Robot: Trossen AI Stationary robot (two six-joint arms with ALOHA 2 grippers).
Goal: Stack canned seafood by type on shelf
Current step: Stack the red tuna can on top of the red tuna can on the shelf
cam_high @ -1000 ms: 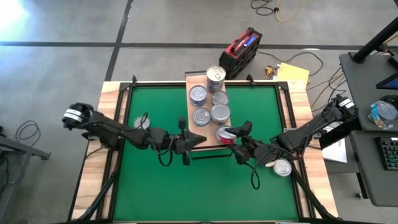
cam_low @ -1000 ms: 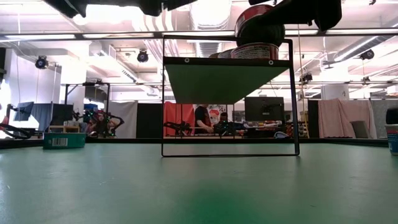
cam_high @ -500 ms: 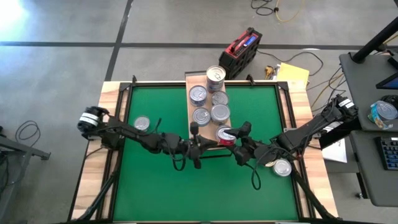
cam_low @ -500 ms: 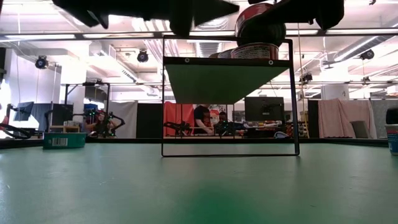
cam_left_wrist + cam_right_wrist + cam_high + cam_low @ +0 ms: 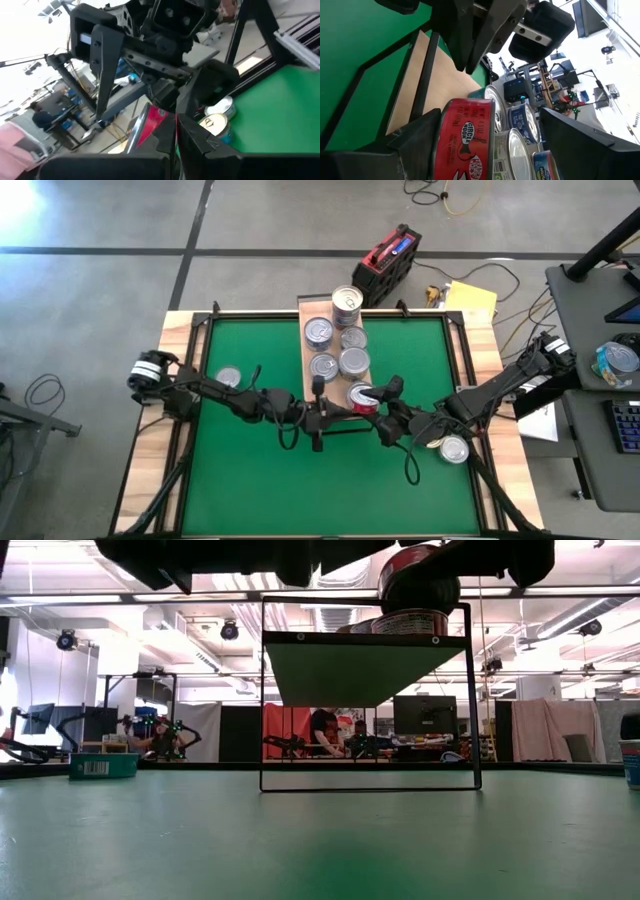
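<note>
The shelf (image 5: 308,308) stands at the mat's middle and bears several silver-lidded cans (image 5: 323,366). At its near end a red-walled can (image 5: 362,398) lies tilted above another can (image 5: 410,622). My right gripper (image 5: 374,396) is open around the red can, turned so one finger is under it and one over it. My left gripper (image 5: 328,418) is shut and level. It stands just left of the red can at the shelf's near corner, pointing at the can (image 5: 150,125). One loose can (image 5: 228,378) lies on the mat at the left. Another loose can (image 5: 453,448) lies at the right border. My right gripper comes level from the table's right. The red can's underside (image 5: 439,145) lies against the lower finger (image 5: 415,142). The upper finger (image 5: 580,145) stands clear of the lid. The can sits tilted above the can below it. My left gripper: I cannot tell whether its tips touch the red can.
A gold-lidded can (image 5: 214,124) shows beyond the right arm. A teal box (image 5: 103,766) stands at the mat's far left in the low view. A red toolbox (image 5: 393,260) is on the floor behind the table. People are in the room beyond.
My left gripper has gone toward the table's right and a little down, from the mat's middle up to the shelf's near corner beside the red can. The red can and my right gripper have kept still.
</note>
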